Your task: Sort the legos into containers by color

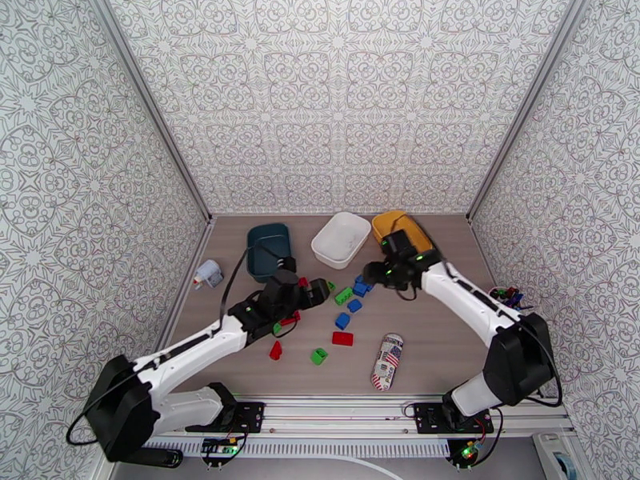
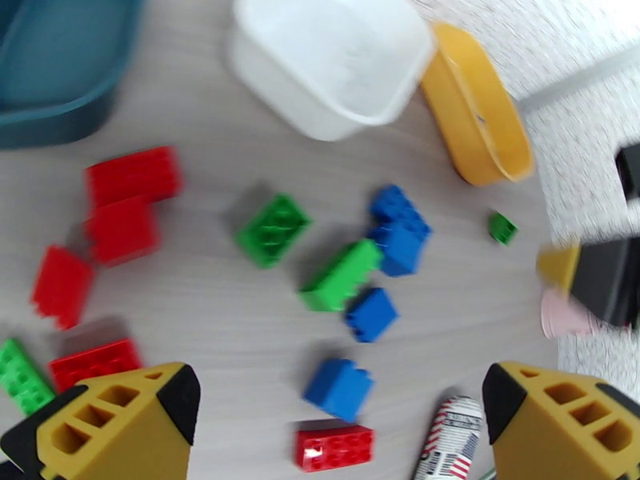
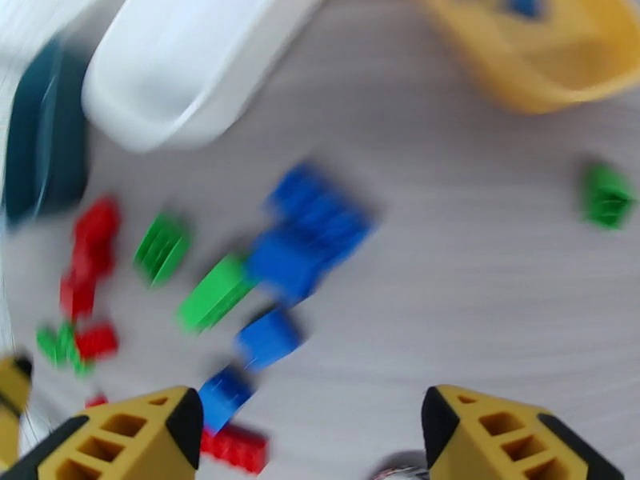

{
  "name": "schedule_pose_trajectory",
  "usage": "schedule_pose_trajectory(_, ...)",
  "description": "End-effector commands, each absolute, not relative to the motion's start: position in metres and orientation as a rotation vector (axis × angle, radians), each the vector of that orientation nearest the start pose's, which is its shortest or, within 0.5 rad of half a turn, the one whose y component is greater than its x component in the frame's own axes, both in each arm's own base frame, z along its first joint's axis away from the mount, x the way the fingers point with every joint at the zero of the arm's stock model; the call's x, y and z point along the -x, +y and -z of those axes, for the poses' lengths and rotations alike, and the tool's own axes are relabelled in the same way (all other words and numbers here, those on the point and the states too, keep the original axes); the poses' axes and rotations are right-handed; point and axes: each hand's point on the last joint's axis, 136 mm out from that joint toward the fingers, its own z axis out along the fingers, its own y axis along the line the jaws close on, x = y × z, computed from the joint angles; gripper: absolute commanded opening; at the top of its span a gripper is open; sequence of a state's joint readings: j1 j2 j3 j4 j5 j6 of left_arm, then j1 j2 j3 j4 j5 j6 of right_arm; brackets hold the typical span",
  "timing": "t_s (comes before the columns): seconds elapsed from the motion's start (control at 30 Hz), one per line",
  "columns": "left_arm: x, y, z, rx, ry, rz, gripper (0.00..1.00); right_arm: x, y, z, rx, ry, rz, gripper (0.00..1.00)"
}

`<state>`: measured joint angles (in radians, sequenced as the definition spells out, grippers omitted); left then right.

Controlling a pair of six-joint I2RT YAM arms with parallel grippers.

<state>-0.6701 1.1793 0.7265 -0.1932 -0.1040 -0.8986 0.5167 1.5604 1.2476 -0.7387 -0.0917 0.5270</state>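
Observation:
Red, green and blue legos lie scattered on the table in front of three bins: teal [image 1: 268,248], white [image 1: 340,238] and yellow [image 1: 400,226]. Blue bricks [image 1: 362,288] cluster mid-table beside a green one [image 1: 343,295]; a red brick [image 1: 342,338] lies nearer. My left gripper [image 1: 318,293] hovers open above the red bricks [image 2: 132,176], nothing between its fingers [image 2: 120,422]. My right gripper [image 1: 373,274] hangs open over the blue cluster [image 3: 308,234], holding nothing. Something blue [image 3: 524,2] lies in the yellow bin [image 3: 552,66].
A printed can [image 1: 388,362] lies on its side at the front right. A pink cup of markers [image 1: 504,296] stands by the right wall and a small white and blue object [image 1: 208,274] by the left wall. Patterned walls enclose the table.

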Motion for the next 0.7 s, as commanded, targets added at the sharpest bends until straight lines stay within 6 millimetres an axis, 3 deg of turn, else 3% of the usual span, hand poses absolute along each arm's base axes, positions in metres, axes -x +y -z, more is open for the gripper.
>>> schedule_pose_trajectory(0.0, -0.284, -0.182, -0.143, 0.44, 2.317, 0.673, 0.99, -0.312, 0.238, -0.118, 0.146, 2.78, -0.495, 0.7)
schedule_pose_trajectory(0.17, -0.266, -0.161, -0.13, 0.504, 2.323, 0.645, 0.99, -0.28, 0.271, -0.082, 0.175, 2.878, -0.487, 0.66)
schedule_pose_trajectory(0.43, -0.243, -0.14, -0.113, 0.574, 2.319, 0.635, 0.99, -0.251, 0.299, -0.045, 0.144, 2.948, -0.558, 0.68)
schedule_pose_trajectory(0.67, -0.24, -0.133, -0.115, 0.574, 2.307, 0.617, 0.99, -0.254, 0.309, -0.029, 0.139, 2.962, -0.529, 0.67)
